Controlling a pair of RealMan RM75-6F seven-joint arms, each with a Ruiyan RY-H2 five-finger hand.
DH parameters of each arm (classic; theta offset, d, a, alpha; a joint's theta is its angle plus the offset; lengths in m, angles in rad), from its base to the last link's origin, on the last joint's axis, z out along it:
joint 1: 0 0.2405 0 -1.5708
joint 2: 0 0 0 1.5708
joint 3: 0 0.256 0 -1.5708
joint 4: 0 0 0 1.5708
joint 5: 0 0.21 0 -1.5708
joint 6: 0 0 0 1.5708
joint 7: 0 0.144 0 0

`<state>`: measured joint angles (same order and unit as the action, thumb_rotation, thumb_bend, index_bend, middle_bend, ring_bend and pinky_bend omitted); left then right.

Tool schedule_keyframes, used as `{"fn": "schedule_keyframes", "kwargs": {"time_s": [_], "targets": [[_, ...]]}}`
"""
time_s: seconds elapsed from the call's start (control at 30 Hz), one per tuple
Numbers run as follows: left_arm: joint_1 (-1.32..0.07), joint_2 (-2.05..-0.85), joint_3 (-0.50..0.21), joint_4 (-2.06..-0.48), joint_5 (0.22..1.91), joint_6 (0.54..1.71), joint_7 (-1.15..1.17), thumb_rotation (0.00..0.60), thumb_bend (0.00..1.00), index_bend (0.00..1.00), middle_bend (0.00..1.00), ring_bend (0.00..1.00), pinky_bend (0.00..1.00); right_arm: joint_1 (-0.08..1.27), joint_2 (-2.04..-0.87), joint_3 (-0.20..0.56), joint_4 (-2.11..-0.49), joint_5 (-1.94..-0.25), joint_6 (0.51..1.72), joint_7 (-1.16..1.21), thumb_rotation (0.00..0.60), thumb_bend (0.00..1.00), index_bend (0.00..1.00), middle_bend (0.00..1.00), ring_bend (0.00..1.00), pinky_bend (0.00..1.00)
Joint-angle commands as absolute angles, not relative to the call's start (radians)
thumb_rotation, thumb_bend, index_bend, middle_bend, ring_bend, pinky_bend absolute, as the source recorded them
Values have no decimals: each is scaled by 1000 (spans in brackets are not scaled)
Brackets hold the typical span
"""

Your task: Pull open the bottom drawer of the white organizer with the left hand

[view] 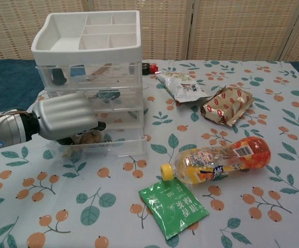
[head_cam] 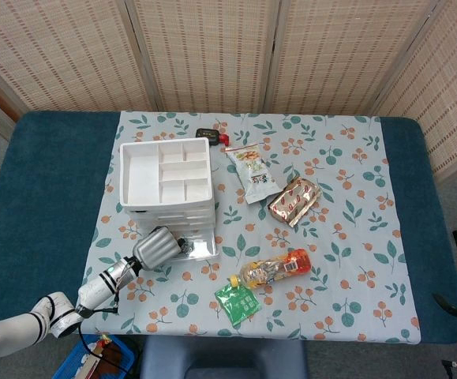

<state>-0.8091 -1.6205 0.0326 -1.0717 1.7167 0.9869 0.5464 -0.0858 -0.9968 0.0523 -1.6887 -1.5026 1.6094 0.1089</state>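
The white organizer (head_cam: 167, 175) (view: 90, 46) stands at the table's left, its open tray on top and clear drawers below. Its bottom drawer (head_cam: 199, 248) (view: 119, 145) sticks out a little toward me, with small items inside. My left hand (head_cam: 155, 246) (view: 66, 119) sits at the drawer's front left, its silver back facing up. The fingers curl down over the drawer's front rim, and one dark tip shows above it. My right hand shows partly at the head view's right edge.
To the organizer's right lie a snack packet (head_cam: 252, 174), a red-patterned foil bag (head_cam: 294, 200), an orange drink bottle (view: 216, 160) on its side and a green sachet (view: 173, 206). A small dark object with a red cap (head_cam: 212, 136) lies behind the organizer.
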Motion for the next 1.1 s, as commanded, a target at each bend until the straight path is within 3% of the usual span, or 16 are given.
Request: {"fn": "schedule_keyframes", "kwargs": {"time_s": [0.03,0.3,0.5,1.1], "targets": [[-809,-1627,35,-1059,1722,1000,526,600,207,507,920,997,1000,-86,-996,53,-1689,-1502,1610,110,600,79,0,97,66,132],[-809,-1643,45,-1027,1726,1014,475,600,208,577,937,1000,1000,-83,-998,55,-1686,-1500,1606,112,600,79,0,97,68,133],[-811,-1646,38,-1034,1698,980,500,600,208,500,941,1000,1000,-83,-999,56,-1684,-1498,1605,113,600,80,0,97,70,133],[-818,-1653,34,-1046,1684,979,477,600,258,627,948,1000,1000,-79,-1002,60,-1676,-1488,1595,118,600,80,0,97,71,133]]}}
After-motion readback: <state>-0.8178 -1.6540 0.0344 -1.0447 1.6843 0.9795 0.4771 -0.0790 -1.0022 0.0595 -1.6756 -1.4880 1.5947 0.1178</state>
